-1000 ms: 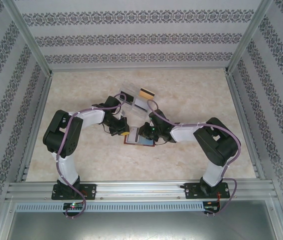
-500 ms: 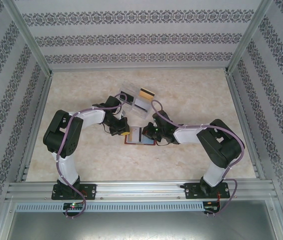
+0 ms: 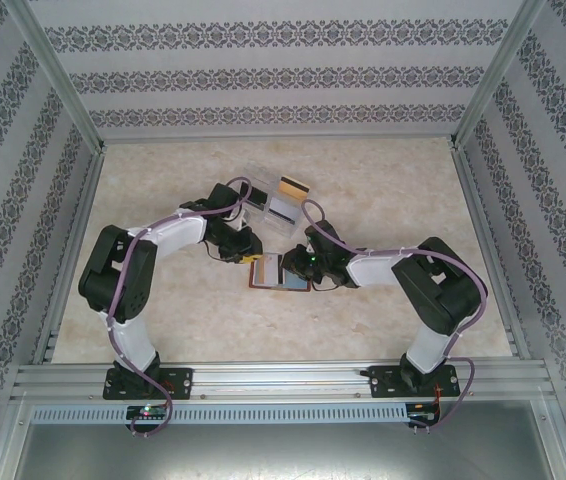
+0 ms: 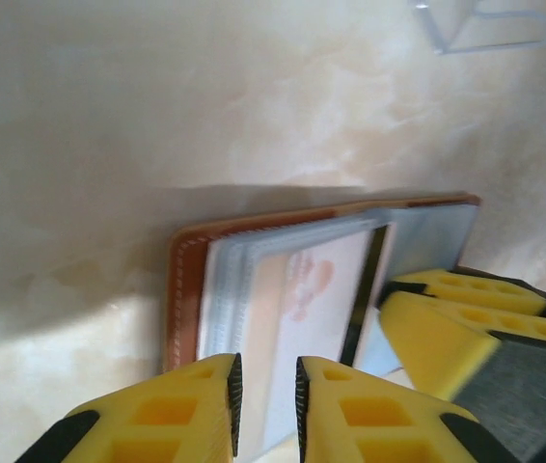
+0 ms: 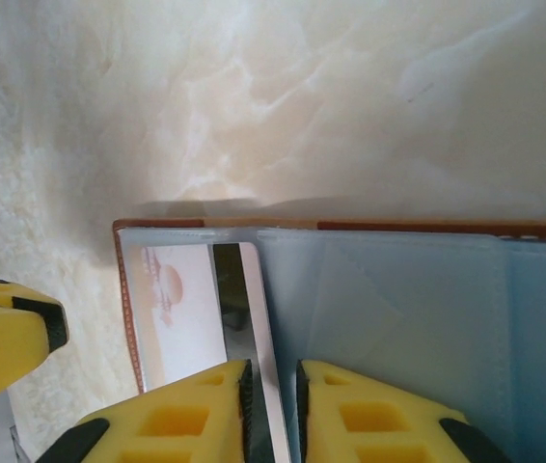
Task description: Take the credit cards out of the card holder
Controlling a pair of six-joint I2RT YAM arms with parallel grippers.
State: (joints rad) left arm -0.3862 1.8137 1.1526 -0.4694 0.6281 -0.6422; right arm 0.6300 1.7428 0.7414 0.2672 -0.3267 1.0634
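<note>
**A:** Where is the card holder?

**B:** It lies open on the bench, mid-frame in the top view, between the two wrists. A corner of the clear tray shows at the upper right of the left wrist frame.

**A:** Is anything left in it?

**B:** One credit card, pale with a dark stripe, sits in the pocket at the lower left of the right wrist frame.

**A:** And the fingers?

**B:** The left fingers are a narrow slit apart over the holder's left part, with nothing visibly between them. The right fingers are just as narrow. The card's silvery edge runs into their gap, but the view is too close to tell whether they are pinching it or just above it.

**A:** How would you do this step well?

**B:** I'd press the left fingers onto the leather so the holder can't slide. Then I'd close the right fingers on the card's exposed edge and draw it flat, along the pocket's mouth, not upward.
</note>
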